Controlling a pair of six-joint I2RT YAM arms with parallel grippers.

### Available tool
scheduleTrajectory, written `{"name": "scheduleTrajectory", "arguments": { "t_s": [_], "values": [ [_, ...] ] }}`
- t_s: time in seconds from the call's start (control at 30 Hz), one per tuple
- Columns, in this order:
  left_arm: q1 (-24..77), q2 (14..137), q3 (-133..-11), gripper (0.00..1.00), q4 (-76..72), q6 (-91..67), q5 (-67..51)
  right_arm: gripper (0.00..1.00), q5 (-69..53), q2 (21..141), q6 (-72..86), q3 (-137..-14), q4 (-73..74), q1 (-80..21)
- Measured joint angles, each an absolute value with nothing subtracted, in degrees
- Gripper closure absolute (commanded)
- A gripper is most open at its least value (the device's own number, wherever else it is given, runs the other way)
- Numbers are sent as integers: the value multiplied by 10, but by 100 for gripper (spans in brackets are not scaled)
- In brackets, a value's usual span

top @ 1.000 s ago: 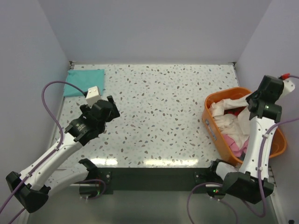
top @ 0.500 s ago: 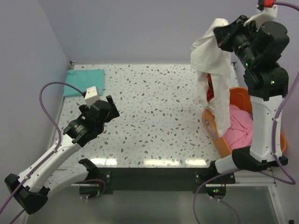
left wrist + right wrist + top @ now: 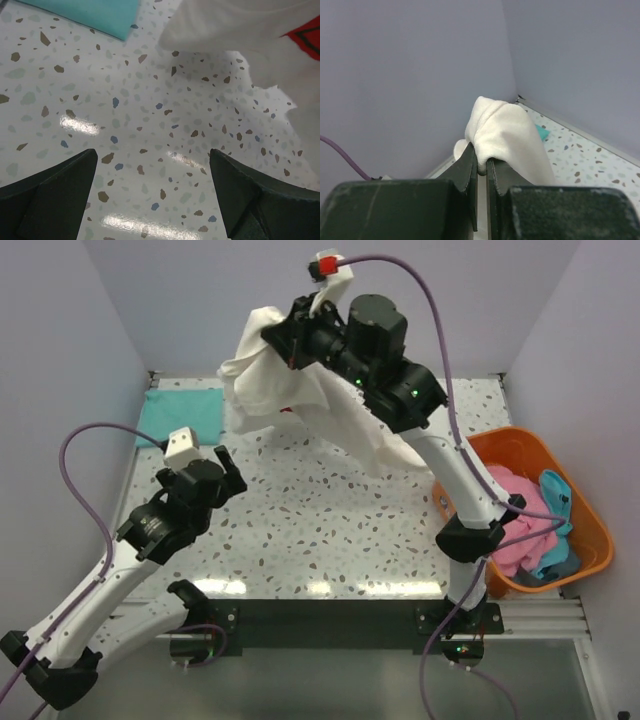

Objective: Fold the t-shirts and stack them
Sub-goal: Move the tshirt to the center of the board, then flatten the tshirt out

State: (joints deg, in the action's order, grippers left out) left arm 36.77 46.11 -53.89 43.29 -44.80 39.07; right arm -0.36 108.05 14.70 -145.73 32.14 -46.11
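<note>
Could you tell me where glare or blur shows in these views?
Top external: glare streaks the table at its near edge. Left wrist: bright reflections too, left end effector soft-edged. Right wrist: right end effector, shut on the cream shirt, is defocused.

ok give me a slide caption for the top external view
Right gripper holds the cream t-shirt high over the table, left gripper open nearby; teal t-shirt folded at the far-left corner.

An orange plastic basket (image 3: 598, 532) sits at the right edge of the speckled table (image 3: 330, 530).
</note>
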Motion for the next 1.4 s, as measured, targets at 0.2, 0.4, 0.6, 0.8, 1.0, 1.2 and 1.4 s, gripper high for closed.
{"name": "scheduleTrajectory", "arguments": {
  "t_s": [0.2,0.4,0.6,0.8,1.0,1.2,1.4],
  "values": [
    [368,421,-566,0,495,-480,419,100,30,1106,150,-1404,275,-486],
    [368,364,-567,0,529,-505,436,100,146,988,145,-1134,244,-465],
    [368,365,-561,0,526,-517,443,100,140,780,181,-714,218,-309],
    [359,471,-533,0,474,-514,423,100,147,789,190,-604,235,-287],
    [220,655,-508,0,345,-458,281,100,161,826,206,-611,233,-296],
    [155,772,-496,0,239,-427,192,100,166,848,218,-619,232,-295],
    [154,882,-519,0,185,-422,128,100,176,848,221,-619,232,-295]
  ]
}}
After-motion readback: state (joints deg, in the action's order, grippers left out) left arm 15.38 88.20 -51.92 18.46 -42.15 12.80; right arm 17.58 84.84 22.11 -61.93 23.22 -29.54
